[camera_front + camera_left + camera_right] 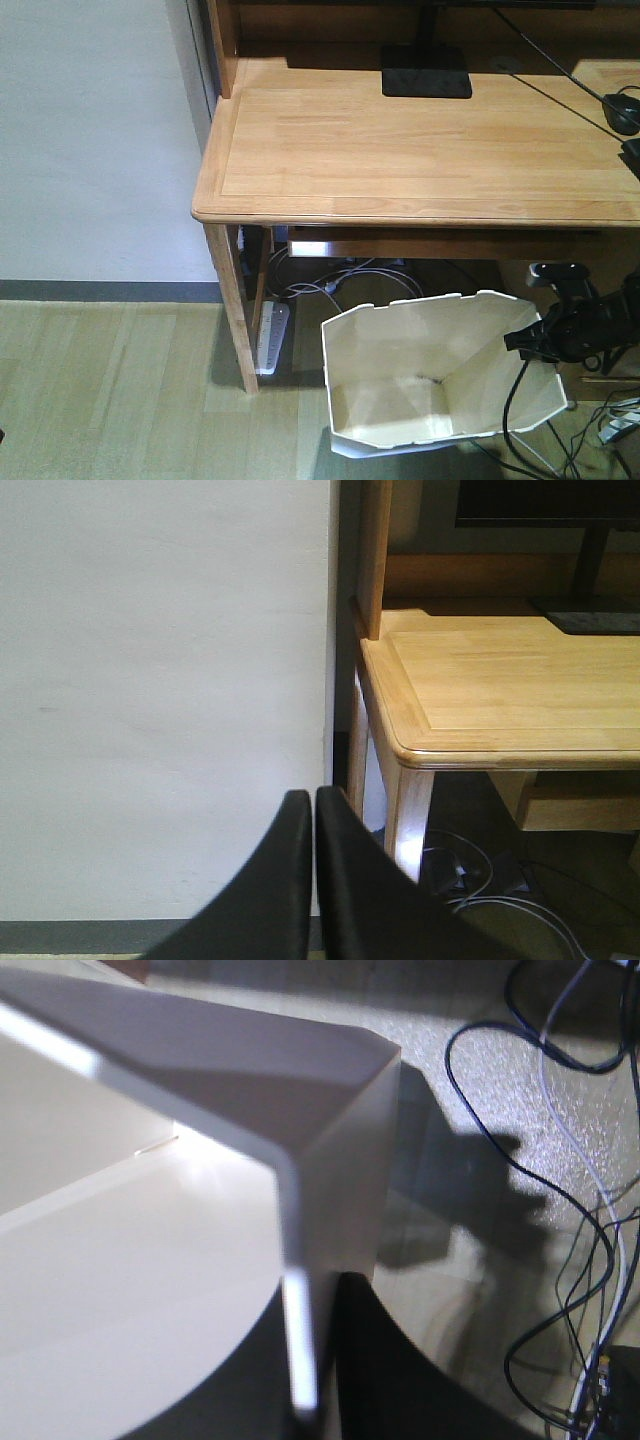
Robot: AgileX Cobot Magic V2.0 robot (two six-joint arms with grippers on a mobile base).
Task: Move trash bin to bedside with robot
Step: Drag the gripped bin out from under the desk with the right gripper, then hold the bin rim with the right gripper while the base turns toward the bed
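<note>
Standing on the wood-look floor at the near edge of a light wooden desk, right of a white wall, the trash bin points mouth up, its long axis roughly upright. Its base is in view. The right gripper pinches its right rim. The left gripper is pressed together, empty. Cables tangle under the desk.

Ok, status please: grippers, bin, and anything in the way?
Left gripper shut, empty. Right gripper shut on bin rim. Bin by desk; bed not in view. Loose cables right of bin.
</note>
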